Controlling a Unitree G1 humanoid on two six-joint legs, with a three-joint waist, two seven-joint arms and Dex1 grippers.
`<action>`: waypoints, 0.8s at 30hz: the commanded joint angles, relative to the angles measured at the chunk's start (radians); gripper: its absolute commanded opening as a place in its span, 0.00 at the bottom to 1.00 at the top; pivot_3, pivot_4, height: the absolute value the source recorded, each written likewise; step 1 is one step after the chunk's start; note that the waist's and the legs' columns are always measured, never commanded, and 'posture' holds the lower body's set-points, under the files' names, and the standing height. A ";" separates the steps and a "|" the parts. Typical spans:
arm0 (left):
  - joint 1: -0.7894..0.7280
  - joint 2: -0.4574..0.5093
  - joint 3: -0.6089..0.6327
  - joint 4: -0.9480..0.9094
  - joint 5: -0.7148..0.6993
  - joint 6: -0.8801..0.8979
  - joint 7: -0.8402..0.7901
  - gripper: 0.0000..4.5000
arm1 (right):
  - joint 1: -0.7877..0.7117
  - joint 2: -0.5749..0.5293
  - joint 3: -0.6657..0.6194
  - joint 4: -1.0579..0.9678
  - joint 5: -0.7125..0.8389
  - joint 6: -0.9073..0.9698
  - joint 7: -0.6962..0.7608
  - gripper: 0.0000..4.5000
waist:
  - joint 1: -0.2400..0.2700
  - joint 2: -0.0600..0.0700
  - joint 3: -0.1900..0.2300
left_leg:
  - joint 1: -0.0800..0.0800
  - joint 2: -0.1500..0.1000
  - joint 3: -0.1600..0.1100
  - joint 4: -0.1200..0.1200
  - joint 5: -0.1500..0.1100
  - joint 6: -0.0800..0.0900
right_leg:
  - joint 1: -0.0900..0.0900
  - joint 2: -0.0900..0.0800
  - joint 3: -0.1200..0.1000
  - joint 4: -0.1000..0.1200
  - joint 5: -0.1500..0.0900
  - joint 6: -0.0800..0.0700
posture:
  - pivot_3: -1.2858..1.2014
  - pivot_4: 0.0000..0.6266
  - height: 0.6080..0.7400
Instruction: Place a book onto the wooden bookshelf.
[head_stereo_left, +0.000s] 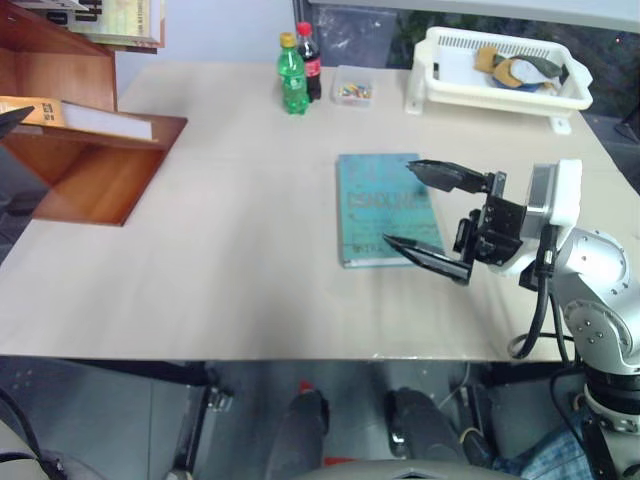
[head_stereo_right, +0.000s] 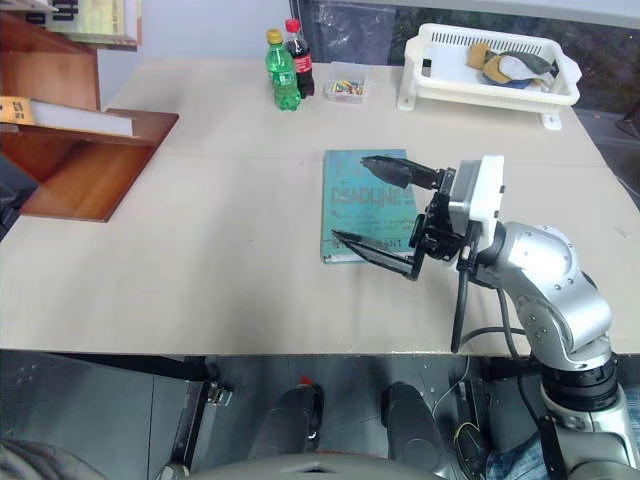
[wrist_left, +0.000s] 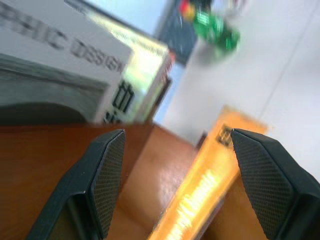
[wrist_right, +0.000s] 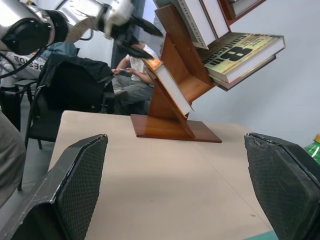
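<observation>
So the left end effector (wrist_right: 142, 37) hangs right by the wooden bookshelf (wrist_right: 175, 107) with its fingers (wrist_left: 102, 180) spread apart and nothing between them. Just past those fingers the book (wrist_left: 200, 200), the thick orange-yellow one, lies on a slanted board of the shelf, so my guess is the placing is basically done. The board tilts, which probably is why the book rests against the upright panel instead of sliding off.

Right end effector (head_stereo_right: 385, 215) hovers wide open and empty above the teal-blue book (head_stereo_right: 362, 205) on the desk (head_stereo_right: 220, 260), likely just parked out of the way.

Readable stuff: the teal cover says "DEADLINE", and a white book on the shelf (wrist_left: 60, 55) shows "DESIGN". The green bottle (head_stereo_left: 292, 75) and cola bottle (head_stereo_left: 309, 60) labels are too small to read.
</observation>
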 joint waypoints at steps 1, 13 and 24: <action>0.161 -0.053 0.138 -0.199 -0.203 0.185 -0.073 0.69 | -0.032 -0.001 -0.016 0.000 0.010 -0.020 0.017 1.00 | 0.001 0.001 0.000 | 0.000 0.000 -0.001 0.000 0.000 0.000 | 0.000 0.000 0.000 0.000 0.000 0.000 | 0.52 0.24 1.00; 0.639 -0.749 0.222 -1.014 -0.222 0.636 0.898 0.02 | -0.039 -0.036 -0.042 -0.016 0.011 -0.003 0.018 1.00 | 0.026 0.002 -0.003 | 0.000 0.000 -0.003 0.003 0.000 0.000 | 0.002 -0.003 -0.001 0.002 0.001 0.000 | 0.52 0.24 1.00; 0.343 -0.705 0.185 -0.702 -0.083 0.532 1.091 0.02 | -0.010 -0.057 -0.065 -0.049 0.016 0.000 -0.009 1.00 | 0.017 0.001 -0.004 | 0.002 -0.003 -0.002 0.003 0.000 0.000 | 0.002 -0.001 0.000 0.001 0.001 -0.001 | 0.52 0.24 1.00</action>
